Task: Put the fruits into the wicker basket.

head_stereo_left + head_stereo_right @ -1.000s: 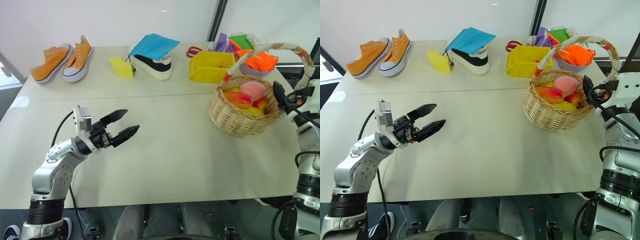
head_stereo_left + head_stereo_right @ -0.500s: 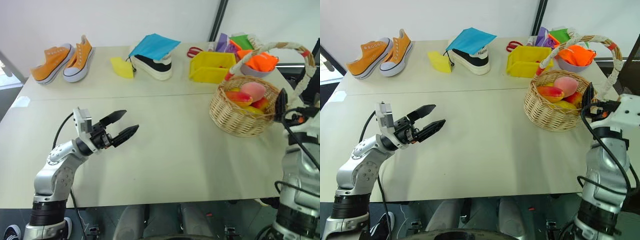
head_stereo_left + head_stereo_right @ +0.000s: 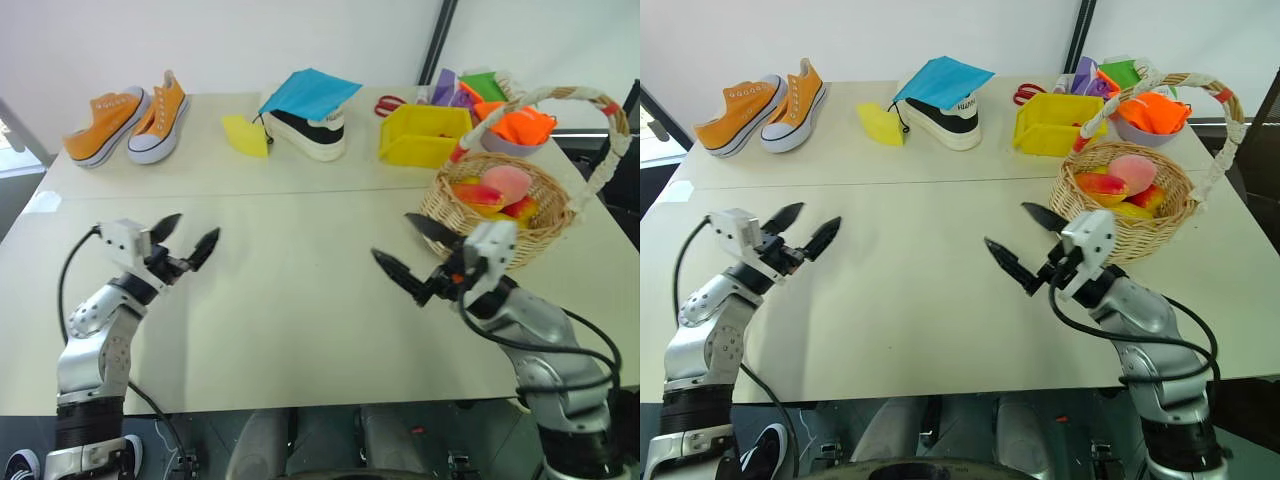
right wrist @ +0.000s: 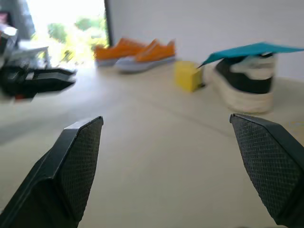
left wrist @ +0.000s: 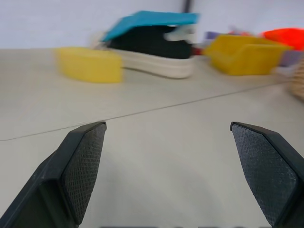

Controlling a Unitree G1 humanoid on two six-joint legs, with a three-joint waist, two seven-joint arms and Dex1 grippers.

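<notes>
The wicker basket [image 3: 530,240] stands at the right of the table, its tall white handle with red bands arching over it. Inside lie the fruits: a pink peach [image 3: 507,182], a red-and-yellow mango [image 3: 477,193] and other red and yellow pieces. My right gripper [image 3: 407,251] hovers open and empty over the table just left of the basket, pointing left. Over the table's left part my left gripper [image 3: 187,238] is open and empty, also seen as the left gripper [image 4: 35,80] in the right wrist view.
Along the far edge sit orange sneakers [image 3: 125,118], a yellow paper piece [image 3: 244,134], a black-and-white shoe [image 3: 305,128] under a blue cloth [image 3: 308,91], a yellow plastic bin [image 3: 424,133] and a bowl of orange cloth [image 3: 515,128]. Red scissors [image 3: 388,102] lie behind the bin.
My right arm swung left from beside the basket out over the table's middle. My left gripper moved left and turned to point farther away.
</notes>
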